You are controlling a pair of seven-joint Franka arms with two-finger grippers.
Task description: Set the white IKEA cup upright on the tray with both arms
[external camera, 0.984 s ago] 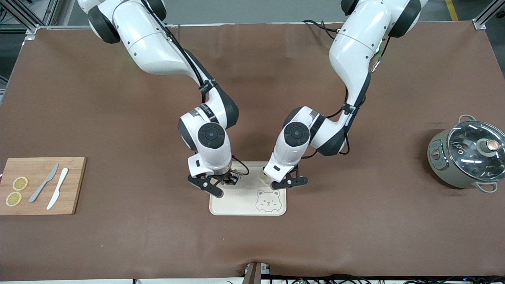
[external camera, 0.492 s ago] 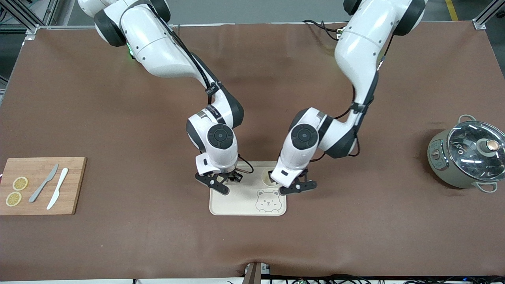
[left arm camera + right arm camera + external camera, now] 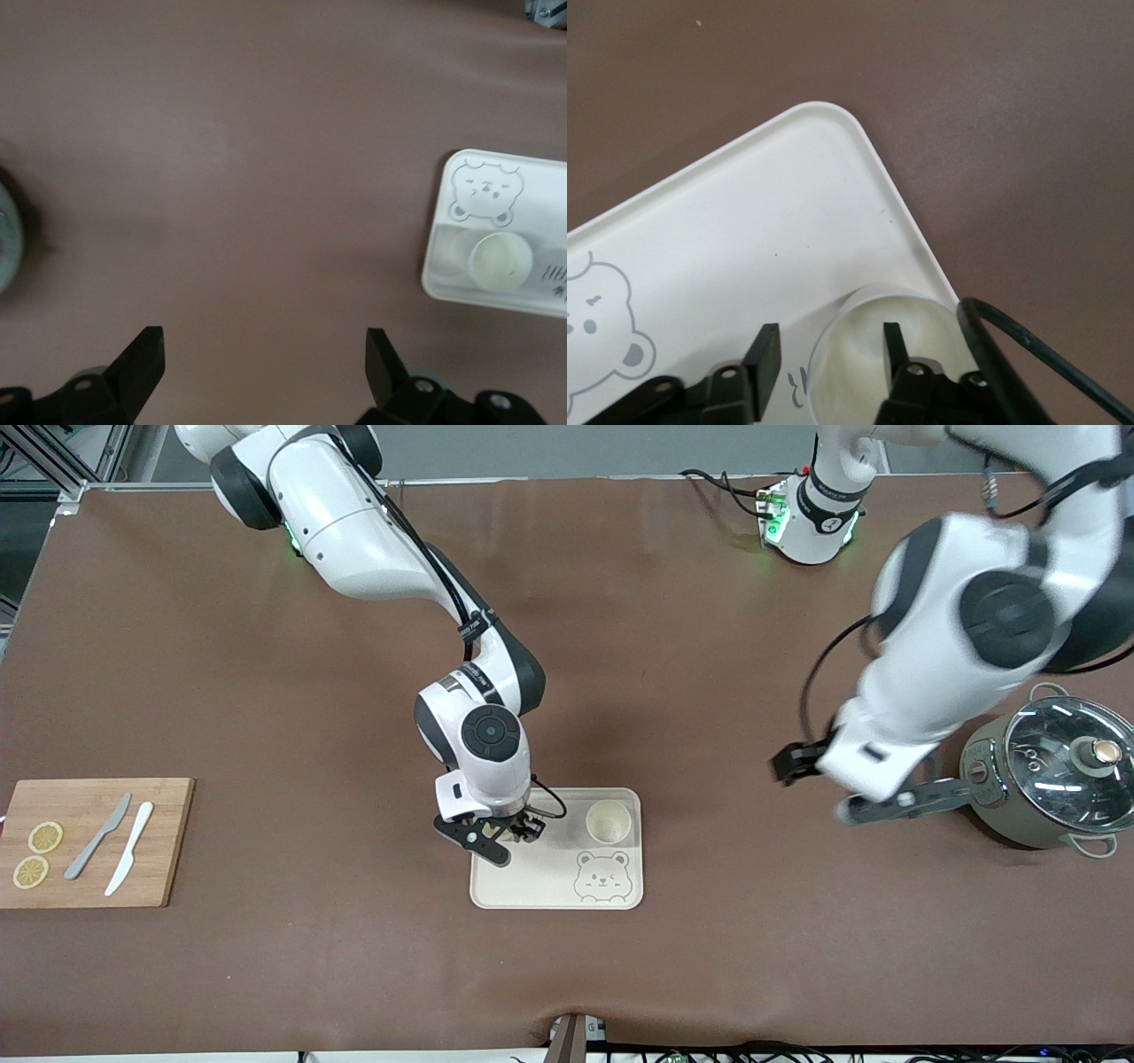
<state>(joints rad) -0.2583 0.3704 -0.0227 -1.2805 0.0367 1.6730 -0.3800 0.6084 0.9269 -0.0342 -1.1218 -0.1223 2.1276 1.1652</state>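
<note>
The white cup (image 3: 608, 821) stands upright and free on the cream bear tray (image 3: 549, 868), at the corner toward the left arm's end, farther from the front camera. My right gripper (image 3: 503, 837) hovers open over the tray's edge toward the right arm's end. In the right wrist view its fingers (image 3: 764, 354) hold nothing, and the cup (image 3: 859, 372) and tray (image 3: 788, 204) show beneath them. My left gripper (image 3: 842, 784) is open and raised over bare table beside the pot. The left wrist view shows it (image 3: 263, 354) empty, with the tray (image 3: 540, 177) and cup (image 3: 500, 259) well off.
A grey pot with a glass lid (image 3: 1045, 775) stands at the left arm's end, close to the left gripper. A wooden cutting board (image 3: 89, 841) with two knives and lemon slices lies at the right arm's end.
The left gripper has left the cup, risen and swung away toward the pot. The cup stays upright on the tray. The right gripper has barely moved.
</note>
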